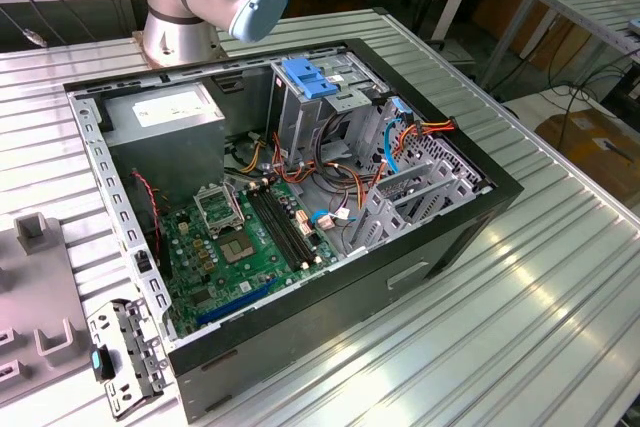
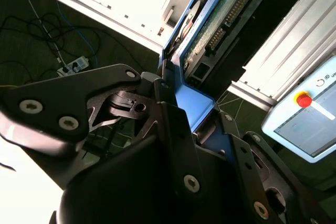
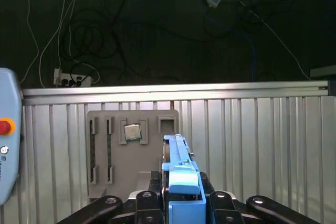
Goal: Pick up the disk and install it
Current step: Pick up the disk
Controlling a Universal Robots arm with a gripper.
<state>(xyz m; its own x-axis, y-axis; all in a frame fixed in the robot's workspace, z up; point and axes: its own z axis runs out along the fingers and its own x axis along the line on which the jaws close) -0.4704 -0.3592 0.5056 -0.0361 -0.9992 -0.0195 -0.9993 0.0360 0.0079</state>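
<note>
Second wrist view: the gripper [image 2: 190, 107] is closed on the disk [image 2: 227, 14], its jaws pressed against the two sides of the bright blue carrier frame [image 2: 195, 106] at the handle end. From there the drive body runs away from the gripper, its green circuit board [image 2: 239, 1] bare on one face. In the first wrist view the same frame stands edge-on between the black linkages, so the disk is carried in the gripper, off the counter [image 3: 252, 140].

By its looks the disk is stiff and dense for its bulk — metal body, plastic frame — and I judge it shock-sensitive. The smooth plastic could slip or flex under a hard squeeze. The carrier sides are the right hold; the bare board and its connector are not.

Beyond the disk, on the ribbed metal counter, lies a grey fixture tray [image 3: 105, 150] holding a processor chip [image 3: 132, 131], with a teach pendant [image 3: 8, 135] to one side. In the exterior view the open computer case [image 1: 400, 257] sits on the counter. Its tall silver cage [image 1: 300, 132] with a light-blue latch [image 1: 308, 77] is at the far side, and the power supply [image 1: 165, 112] is toward the exterior view's left.
</note>
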